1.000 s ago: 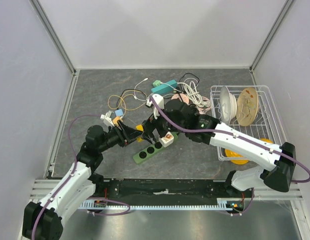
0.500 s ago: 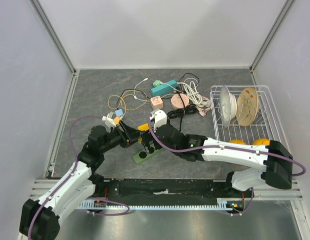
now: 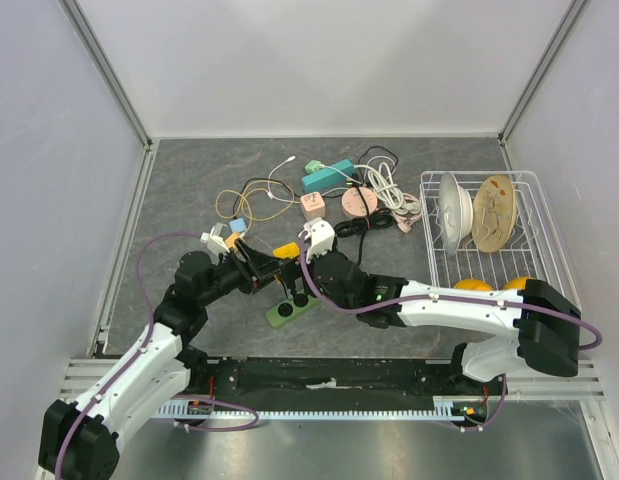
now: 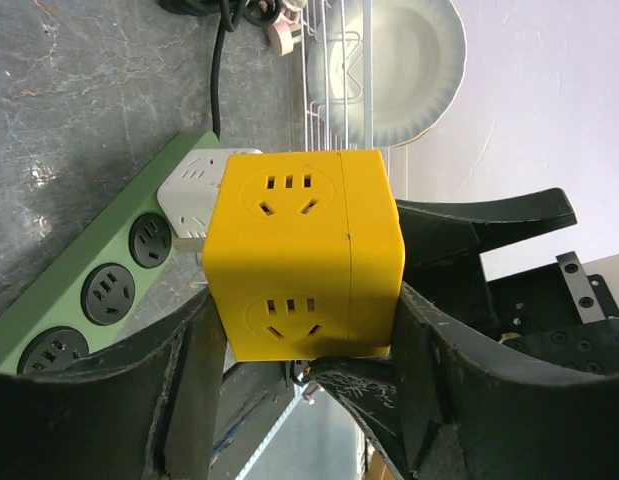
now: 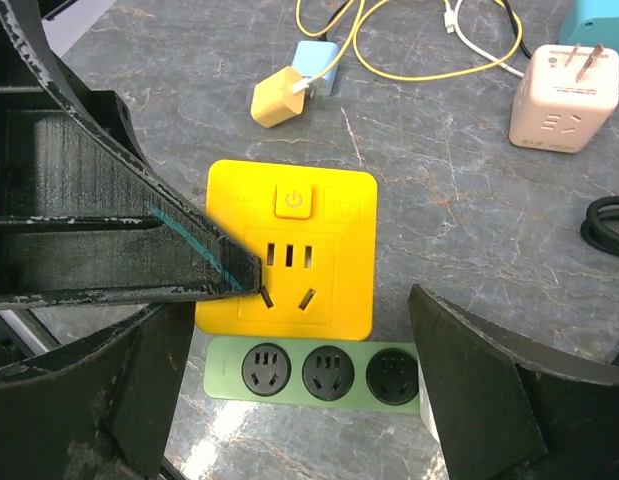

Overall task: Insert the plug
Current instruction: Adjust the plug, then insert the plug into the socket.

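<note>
Clamped in the left pincer (image 4: 307, 345): the yellow cube socket (image 4: 304, 250), gripped on two opposite sides and held up over the grey counter (image 3: 189, 190). Socket holes on the two faces turned to the left wrist camera. On the face seen from the right wrist, a power button above one more set of holes. Held just beside the green power strip (image 5: 309, 372) and perhaps partly over it — cannot tell whether touching it or not. Three round black outlets of the strip showing uncovered along the cube's edge. At one end of the strip, plugged in, a white adapter (image 4: 194, 190).

Hanging above cube and strip, the right pincer (image 5: 472, 397), spread wide apart, gripping nothing. One of the left pincer's fingertips (image 5: 244, 270) crossing in front of the cube's upper face.

Farther back on the counter: a pink adapter (image 5: 564, 100) with prongs up, a small yellow charger (image 5: 277, 100) just beside a pale blue one (image 5: 317, 68), a thin yellow cable (image 5: 389, 60), a teal box (image 3: 327, 176). At the right side, a wire rack (image 3: 534, 182) — plates standing upright inside.
</note>
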`<state>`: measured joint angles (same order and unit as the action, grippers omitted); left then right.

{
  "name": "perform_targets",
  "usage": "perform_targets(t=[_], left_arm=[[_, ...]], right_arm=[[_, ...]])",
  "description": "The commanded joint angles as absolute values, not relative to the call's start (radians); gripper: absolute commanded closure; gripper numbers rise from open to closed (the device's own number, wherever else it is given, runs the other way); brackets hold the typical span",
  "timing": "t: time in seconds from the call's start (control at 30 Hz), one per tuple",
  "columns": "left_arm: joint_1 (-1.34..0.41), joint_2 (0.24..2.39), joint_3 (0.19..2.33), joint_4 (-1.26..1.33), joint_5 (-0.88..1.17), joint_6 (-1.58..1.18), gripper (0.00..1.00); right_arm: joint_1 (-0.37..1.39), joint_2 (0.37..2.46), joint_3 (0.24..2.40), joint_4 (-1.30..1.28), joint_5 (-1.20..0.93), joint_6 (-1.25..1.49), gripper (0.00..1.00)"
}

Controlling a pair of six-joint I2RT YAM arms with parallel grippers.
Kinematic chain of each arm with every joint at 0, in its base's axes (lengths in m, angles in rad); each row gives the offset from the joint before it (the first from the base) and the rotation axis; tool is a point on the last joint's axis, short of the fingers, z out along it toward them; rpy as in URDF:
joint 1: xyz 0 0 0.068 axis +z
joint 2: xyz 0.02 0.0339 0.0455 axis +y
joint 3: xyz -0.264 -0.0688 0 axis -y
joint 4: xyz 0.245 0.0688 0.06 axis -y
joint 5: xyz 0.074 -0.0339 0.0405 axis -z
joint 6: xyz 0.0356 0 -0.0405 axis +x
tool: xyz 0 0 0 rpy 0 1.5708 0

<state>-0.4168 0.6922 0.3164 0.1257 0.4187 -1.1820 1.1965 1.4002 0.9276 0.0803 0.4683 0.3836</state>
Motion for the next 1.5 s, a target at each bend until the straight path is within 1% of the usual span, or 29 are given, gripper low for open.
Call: perform_targets(t=[0.0, 0.17, 0.27, 0.37, 0.47, 0.5, 0.57, 0.6, 0.67, 0.7, 0.73, 0.83, 0.87, 0.93, 0.97, 1.07, 1.2, 1.3, 1.47], left_arm=[[-0.436, 0.684, 0.356, 0.181, 0.482, -1.230, 0.98], [-0.437, 0.670, 0.336, 0.198, 0.492, -1.267, 0.98], [-0.439, 0.661, 0.327, 0.199, 0.503, -1.281, 0.98], [-0.442, 0.655, 0.322, 0.192, 0.512, -1.279, 0.98], [-0.445, 0.658, 0.318, 0.173, 0.514, -1.270, 0.98], [-0.443, 0.658, 0.313, 0.173, 0.521, -1.266, 0.98], [-0.445, 0.667, 0.308, 0.173, 0.531, -1.258, 0.97], [-0.445, 0.670, 0.307, 0.173, 0.537, -1.253, 0.97], [-0.445, 0.672, 0.304, 0.173, 0.540, -1.249, 0.93], [-0.445, 0.669, 0.304, 0.173, 0.541, -1.244, 0.91], [-0.445, 0.666, 0.302, 0.163, 0.537, -1.246, 0.88], [-0.445, 0.650, 0.307, 0.134, 0.534, -1.244, 0.65], [-0.445, 0.641, 0.308, 0.121, 0.529, -1.226, 0.48], [-0.445, 0.605, 0.316, 0.080, 0.508, -1.195, 0.35], [-0.445, 0.589, 0.327, 0.007, 0.462, -1.174, 0.22], [-0.445, 0.520, 0.359, -0.133, 0.361, -1.151, 0.13], [-0.445, 0.454, 0.420, -0.308, 0.221, -1.092, 0.10], [-0.443, 0.474, 0.466, -0.399, 0.149, -1.014, 0.10], [-0.442, 0.621, 0.569, -0.465, 0.153, -0.858, 0.09]], right_arm=[[1.201, 1.413, 0.868, 0.331, 0.439, 0.338, 0.07], [1.201, 1.420, 0.810, 0.440, 0.440, 0.301, 0.09], [1.201, 1.424, 0.781, 0.497, 0.454, 0.287, 0.12], [1.201, 1.425, 0.776, 0.508, 0.462, 0.273, 0.18], [1.201, 1.414, 0.779, 0.503, 0.454, 0.258, 0.26], [1.200, 1.408, 0.781, 0.503, 0.451, 0.250, 0.37], [1.201, 1.404, 0.779, 0.492, 0.451, 0.238, 0.49], [1.200, 1.398, 0.778, 0.488, 0.451, 0.224, 0.63], [1.200, 1.390, 0.769, 0.480, 0.445, 0.204, 0.84], [1.200, 1.382, 0.767, 0.473, 0.443, 0.199, 1.00], [1.200, 1.378, 0.767, 0.447, 0.439, 0.187, 1.00], [1.198, 1.350, 0.767, 0.399, 0.404, 0.167, 1.00], [1.200, 1.342, 0.762, 0.393, 0.397, 0.163, 1.00], [1.201, 1.318, 0.735, 0.394, 0.387, 0.160, 1.00], [1.200, 1.306, 0.721, 0.397, 0.385, 0.160, 1.00], [1.200, 1.292, 0.672, 0.402, 0.385, 0.176, 1.00], [1.200, 1.279, 0.638, 0.377, 0.364, 0.186, 1.00], [1.200, 1.298, 0.618, 0.417, 0.350, 0.167, 1.00], [1.213, 1.351, 0.629, 0.446, 0.386, 0.207, 1.00]])
